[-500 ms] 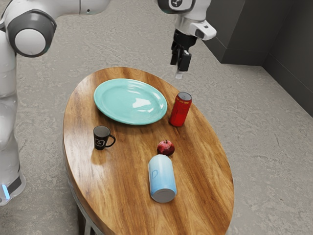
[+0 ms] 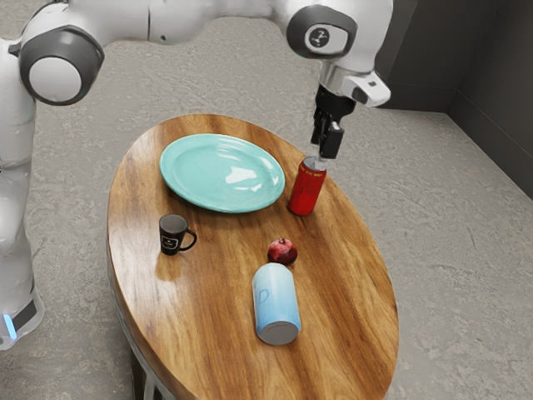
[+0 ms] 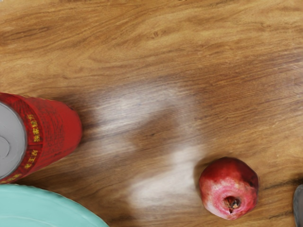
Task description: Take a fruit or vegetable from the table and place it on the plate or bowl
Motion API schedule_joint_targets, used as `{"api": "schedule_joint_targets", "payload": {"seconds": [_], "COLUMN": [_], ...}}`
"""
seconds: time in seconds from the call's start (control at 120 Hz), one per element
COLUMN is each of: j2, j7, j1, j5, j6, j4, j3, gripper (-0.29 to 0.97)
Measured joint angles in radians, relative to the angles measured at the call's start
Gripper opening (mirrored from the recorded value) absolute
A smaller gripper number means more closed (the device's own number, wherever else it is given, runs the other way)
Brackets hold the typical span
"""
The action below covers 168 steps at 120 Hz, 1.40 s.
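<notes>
Worktop of oval wood carries everything. Seen from the exterior view, the green plate lies at 11 o'clock from its middle. A blue cup lies on its side at 5 o'clock. A red can stands at 1 o'clock, just beside the plate. The end effector hangs just over the can; open or closed, I cannot tell. A black mug stands at 9 o'clock. The pomegranate rests near the middle, between can and cup, off the plate.

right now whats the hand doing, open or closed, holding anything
Hand: open or closed cannot be told; it hangs above the red can, and the pomegranate lies untouched on the table.
</notes>
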Motion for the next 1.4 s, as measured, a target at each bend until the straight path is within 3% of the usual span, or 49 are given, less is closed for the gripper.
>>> {"api": "schedule_joint_targets", "payload": {"seconds": [0.092, 0.208, 0.325, 0.433, 0.492, 0.558, 0.617, 1.042, 1.2, 1.4], "j2": [0.047, 0.134, 0.316, 0.363, 0.301, 0.118, 0.069, 0.126, -0.02, -0.012], "j7": [0.027, 0.059, 0.112, 0.162, 0.184, 0.204, 0.219, 0.293, 0.313, 0.335], "j1": [-0.041, -0.038, -0.036, -0.039, -0.038, -0.038, -0.037, -0.083, -0.089, -0.091], "j5": [0.039, 0.054, 0.063, 0.066, 0.066, 0.061, 0.057, 0.021, 0.002, -0.012], "j6": [0.05, 0.102, 0.092, 0.074, 0.073, 0.118, 0.152, 0.341, 0.402, 0.455], "j4": [-0.003, 0.01, 0.233, 0.282, 0.192, -0.082, -0.168, -0.221, -0.418, -0.448], "j3": [-0.079, -0.111, -0.124, -0.14, -0.14, -0.097, -0.079, -0.081, -0.023, -0.009], "gripper": [0.68, 0.68, 0.68, 0.68, 0.68, 0.68, 0.68, 0.68, 0.68, 0.68]}}
